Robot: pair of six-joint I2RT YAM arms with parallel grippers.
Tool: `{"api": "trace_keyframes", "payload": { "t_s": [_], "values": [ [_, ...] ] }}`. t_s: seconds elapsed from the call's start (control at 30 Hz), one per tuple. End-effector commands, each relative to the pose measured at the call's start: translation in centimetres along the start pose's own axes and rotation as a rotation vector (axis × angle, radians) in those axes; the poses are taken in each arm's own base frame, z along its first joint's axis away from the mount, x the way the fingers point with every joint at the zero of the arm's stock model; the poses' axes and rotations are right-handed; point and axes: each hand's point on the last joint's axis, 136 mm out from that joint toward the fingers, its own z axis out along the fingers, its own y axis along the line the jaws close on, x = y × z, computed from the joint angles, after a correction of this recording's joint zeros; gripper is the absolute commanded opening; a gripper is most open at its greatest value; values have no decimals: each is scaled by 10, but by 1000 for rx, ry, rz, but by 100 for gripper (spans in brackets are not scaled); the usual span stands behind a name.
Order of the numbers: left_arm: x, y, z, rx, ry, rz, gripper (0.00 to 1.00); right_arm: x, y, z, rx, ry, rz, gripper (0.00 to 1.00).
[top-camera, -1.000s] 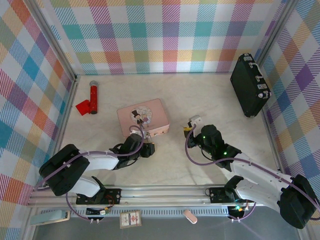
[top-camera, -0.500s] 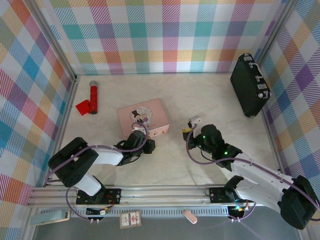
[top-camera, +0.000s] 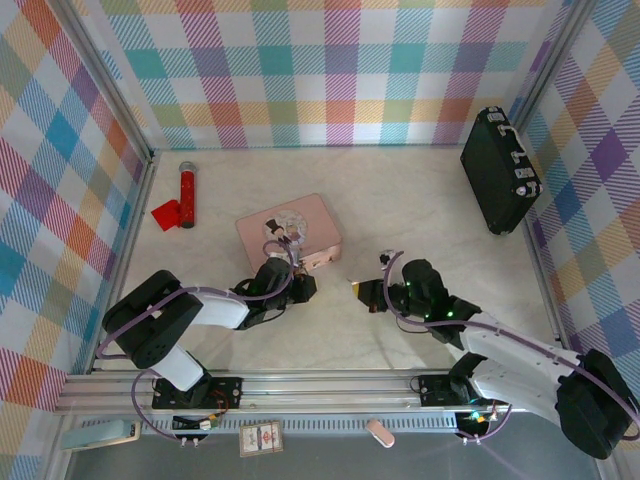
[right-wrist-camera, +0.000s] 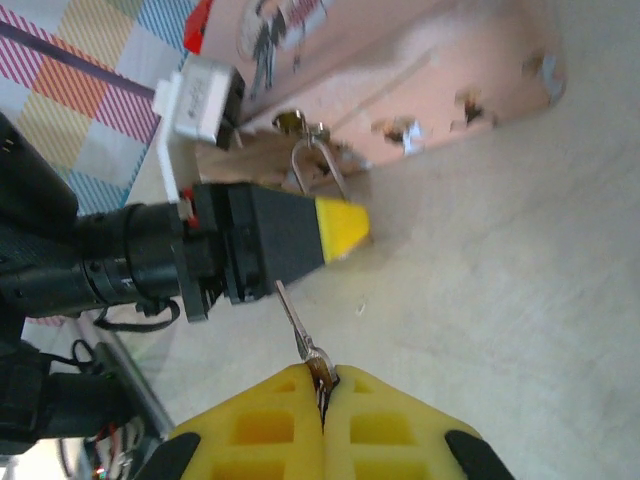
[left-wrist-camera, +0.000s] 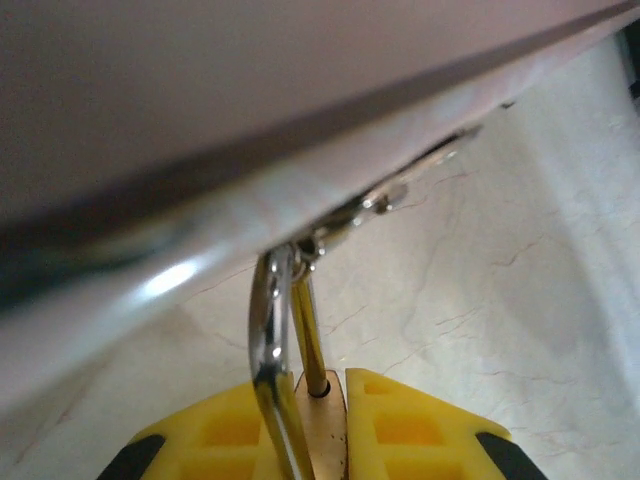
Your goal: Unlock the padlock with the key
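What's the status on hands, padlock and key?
Left hand shut on padlock, hooked on tin. Right hand shut on key. Key tip beside left hand, not inserted.

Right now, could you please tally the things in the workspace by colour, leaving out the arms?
Pink: 1, the tin
Red: 1, the cylinder with its tag
Black: 1, the case
Brass: 1, the padlock
Silvery: 1, the key
Total: 5
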Motion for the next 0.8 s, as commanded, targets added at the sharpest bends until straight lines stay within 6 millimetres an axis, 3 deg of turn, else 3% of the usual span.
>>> {"api": "trace_keyframes", "payload": {
  "t_s": [0.0, 0.13, 0.33, 0.57, 0.77],
  "values": [
    [-21, -46, 1, 196, -51, -105, 4, -5, 26, 3, -135, -17, 102, 0],
    [-25, -46, 4, 190, -66, -214, 0, -5, 27, 12, -161, -37, 168, 0],
    [-37, -56, 1, 203, -102, -272, 0, -5, 2, 19, -101, -102, 317, 0],
    [-45, -67, -1, 220, -105, -285, 0, -9, 17, 28, -181, -77, 338, 0],
    [-47, -65, 1, 226, -122, -307, 0, -6, 29, 39, -265, -21, 342, 0]
  ]
}}
